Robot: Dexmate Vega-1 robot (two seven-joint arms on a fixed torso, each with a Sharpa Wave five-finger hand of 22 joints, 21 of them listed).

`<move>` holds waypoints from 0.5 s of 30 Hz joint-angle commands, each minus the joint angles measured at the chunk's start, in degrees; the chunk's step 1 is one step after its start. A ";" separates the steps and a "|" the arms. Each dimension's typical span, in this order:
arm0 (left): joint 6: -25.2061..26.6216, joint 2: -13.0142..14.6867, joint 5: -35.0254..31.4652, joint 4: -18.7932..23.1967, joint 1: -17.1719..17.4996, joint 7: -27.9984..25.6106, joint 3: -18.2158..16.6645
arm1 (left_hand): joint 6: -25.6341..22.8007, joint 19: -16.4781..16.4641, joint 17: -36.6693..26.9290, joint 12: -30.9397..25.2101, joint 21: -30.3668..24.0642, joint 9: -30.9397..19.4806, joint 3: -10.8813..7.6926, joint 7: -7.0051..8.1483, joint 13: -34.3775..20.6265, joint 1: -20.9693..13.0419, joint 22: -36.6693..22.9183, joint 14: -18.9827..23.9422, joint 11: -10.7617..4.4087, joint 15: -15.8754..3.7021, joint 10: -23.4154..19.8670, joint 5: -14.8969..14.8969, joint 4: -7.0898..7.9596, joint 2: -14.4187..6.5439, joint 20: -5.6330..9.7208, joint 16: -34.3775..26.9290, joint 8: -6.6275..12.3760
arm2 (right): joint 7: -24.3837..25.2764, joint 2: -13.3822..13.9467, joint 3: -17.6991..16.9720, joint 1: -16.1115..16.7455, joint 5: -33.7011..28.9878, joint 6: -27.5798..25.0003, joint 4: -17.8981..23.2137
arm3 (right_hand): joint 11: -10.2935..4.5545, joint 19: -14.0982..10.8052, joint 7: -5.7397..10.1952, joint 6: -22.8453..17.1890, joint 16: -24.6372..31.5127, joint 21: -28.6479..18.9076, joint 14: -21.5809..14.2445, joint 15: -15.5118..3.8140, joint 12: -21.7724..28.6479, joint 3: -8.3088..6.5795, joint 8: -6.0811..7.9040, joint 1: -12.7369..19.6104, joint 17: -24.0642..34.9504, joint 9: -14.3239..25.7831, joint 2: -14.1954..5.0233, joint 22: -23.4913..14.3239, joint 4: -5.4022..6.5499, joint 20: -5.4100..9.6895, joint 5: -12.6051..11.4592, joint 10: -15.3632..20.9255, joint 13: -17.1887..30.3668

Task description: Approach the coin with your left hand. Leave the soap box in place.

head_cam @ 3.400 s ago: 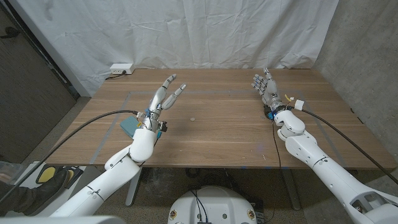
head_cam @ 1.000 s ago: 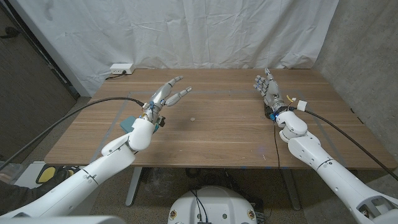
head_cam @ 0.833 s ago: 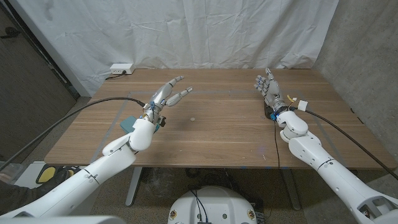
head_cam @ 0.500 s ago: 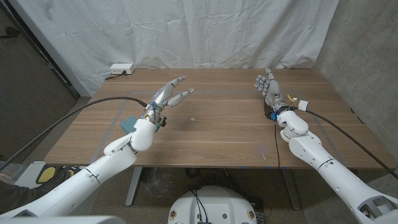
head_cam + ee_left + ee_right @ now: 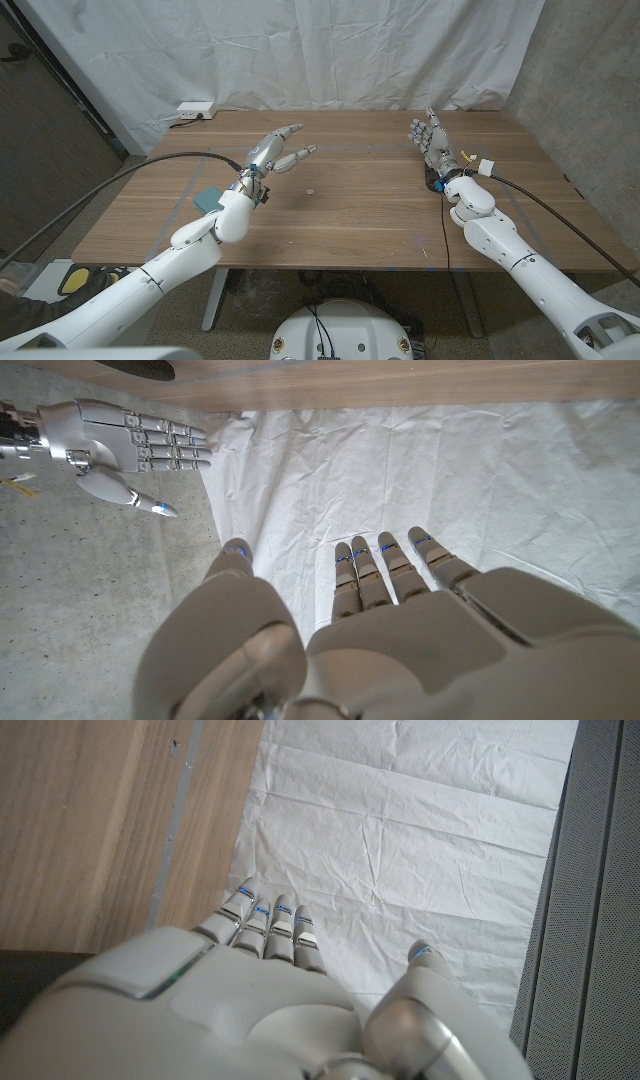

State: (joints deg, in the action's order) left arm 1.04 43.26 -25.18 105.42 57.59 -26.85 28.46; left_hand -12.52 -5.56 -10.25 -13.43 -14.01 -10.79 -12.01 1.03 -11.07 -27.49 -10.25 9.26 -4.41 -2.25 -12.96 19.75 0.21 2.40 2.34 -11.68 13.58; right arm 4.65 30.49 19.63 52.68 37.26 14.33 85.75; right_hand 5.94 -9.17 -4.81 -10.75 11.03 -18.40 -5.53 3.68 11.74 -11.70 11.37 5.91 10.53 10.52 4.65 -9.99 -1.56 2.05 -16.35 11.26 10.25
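A small pale coin point(image 5: 310, 190) lies near the middle of the wooden table point(image 5: 360, 215). My left hand point(image 5: 274, 152) hovers above the table to the left of the coin and a little behind it, fingers spread and pointing right, holding nothing. Its palm and spread fingers fill the left wrist view point(image 5: 350, 630). A teal soap box point(image 5: 207, 198) lies at the table's left side, partly hidden behind my left forearm. My right hand point(image 5: 430, 138) stands upright and open at the far right of the table; it also shows in the left wrist view point(image 5: 115, 445) and the right wrist view point(image 5: 270, 990).
A white power strip point(image 5: 195, 109) sits at the table's back left corner. A white sheet point(image 5: 300, 50) hangs behind the table. Faint tape lines point(image 5: 212, 150) mark a rectangle on the tabletop. A yellow-and-black object point(image 5: 85, 280) lies on the floor at lower left.
My left hand has moved right and forward toward the coin, its fingers turning from upward to pointing right. The right hand, the coin and the soap box have stayed put.
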 commanded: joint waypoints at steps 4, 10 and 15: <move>4.51 -0.07 -5.41 0.65 -1.01 0.36 2.57 | -0.69 -0.78 -0.30 -0.32 -0.22 -0.14 -0.11 0.25 -0.07 -0.71 -0.08 0.51 -0.13 -2.70 -0.68 0.42 -0.32 0.06 4.43 -0.43 0.16 | 0.22 0.62 -0.10 0.16 -0.10 -0.79 0.62 | 0.06 -0.53 -0.09 -0.49 -0.11 0.19 -0.42 -0.14 0.26 0.18 -0.08 0.01 0.10 0.32 -0.28 -0.22 -0.14 0.04 -0.18 0.29 0.23; 7.16 0.28 -7.36 1.67 -1.05 1.17 3.39 | -0.80 -0.91 -0.30 -0.24 -0.17 -0.14 -0.09 0.30 -0.07 -0.92 -0.08 0.57 -0.17 -2.74 -0.74 0.58 -0.45 0.11 4.41 -0.36 0.12 | 0.22 0.81 -0.16 0.16 -0.08 -0.99 0.84 | 0.36 -0.53 -0.16 -0.50 -0.16 0.33 -0.29 -0.06 0.24 0.24 -0.09 0.00 0.10 0.32 -0.31 -0.22 -0.15 0.00 -0.19 0.25 0.23; 8.27 0.33 -7.72 2.07 -1.09 1.79 3.83 | -0.99 -1.00 -0.30 -0.18 -0.12 -0.14 -0.07 0.32 -0.07 -1.08 -0.08 0.57 -0.18 -2.71 -0.82 0.71 -0.55 0.15 4.38 -0.27 0.11 | 0.18 0.91 -0.21 0.15 0.03 -1.16 1.03 | 0.27 -0.53 -0.14 -0.45 -0.16 0.42 -0.29 -0.11 0.22 0.26 -0.11 0.01 0.10 0.32 -0.32 -0.23 -0.16 0.00 -0.19 0.22 0.23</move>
State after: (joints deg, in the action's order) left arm 5.96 43.34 -30.42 106.33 56.74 -26.15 30.85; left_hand -12.82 -6.05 -10.25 -13.43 -14.02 -10.79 -11.99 1.33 -11.07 -28.01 -10.26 9.45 -4.72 -2.06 -13.26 20.15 0.19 2.48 2.25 -11.68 13.58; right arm 4.78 31.02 19.58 52.73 37.19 13.69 86.30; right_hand 5.94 -9.16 -4.81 -10.75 11.03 -18.27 -5.53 3.68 11.74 -11.52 11.37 5.91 10.52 10.52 4.65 -9.99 -1.75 2.06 -16.35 11.26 10.25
